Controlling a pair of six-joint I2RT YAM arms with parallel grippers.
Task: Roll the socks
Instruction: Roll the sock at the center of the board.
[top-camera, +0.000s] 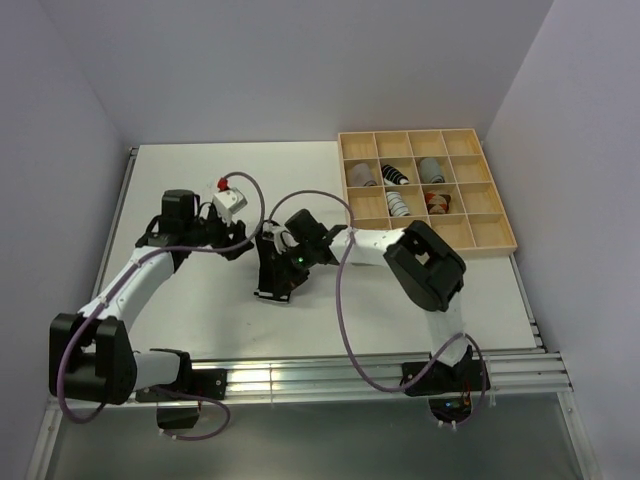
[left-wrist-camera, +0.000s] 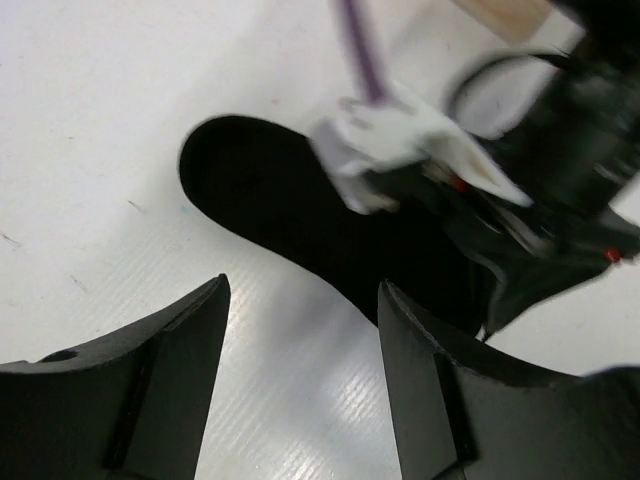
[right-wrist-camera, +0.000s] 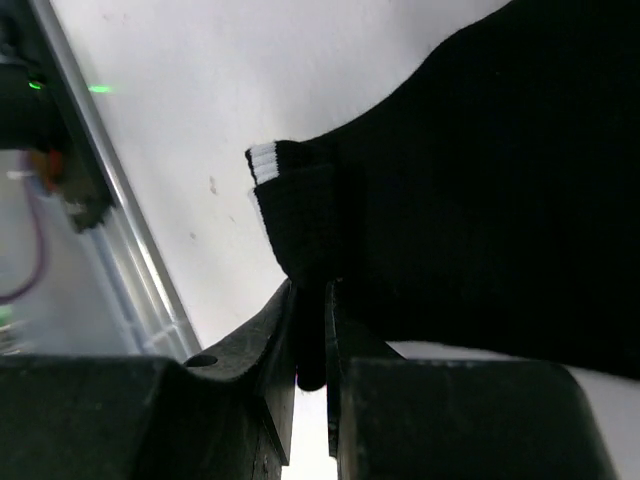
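Looking down from above, the black sock (top-camera: 270, 280) lies on the white table (top-camera: 180, 180) near the middle, between the two arms. It is well apart from the wooden tray (top-camera: 495, 238) at the far right, where a few rolled socks (top-camera: 396, 175) sit in separate compartments. The right gripper (top-camera: 280, 268) is down on the sock, and the left gripper (top-camera: 248, 246) hangs just beside it on the left.

Through the left wrist camera, that gripper's two fingers stand apart with only bare table between them. The sock lies just ahead, slanting across the open mouth. Its rounded toe is up to the left, and the other end runs down to the right under the right gripper.

Through the right wrist camera, the jaws are pinched together on the cuff end. A white-striped edge shows just above them, and the rest of the sock spreads away up and to the right.

I'd judge the roll must travel along that length. The free toe end lies nearer the left arm, while the right arm pins the cuff.
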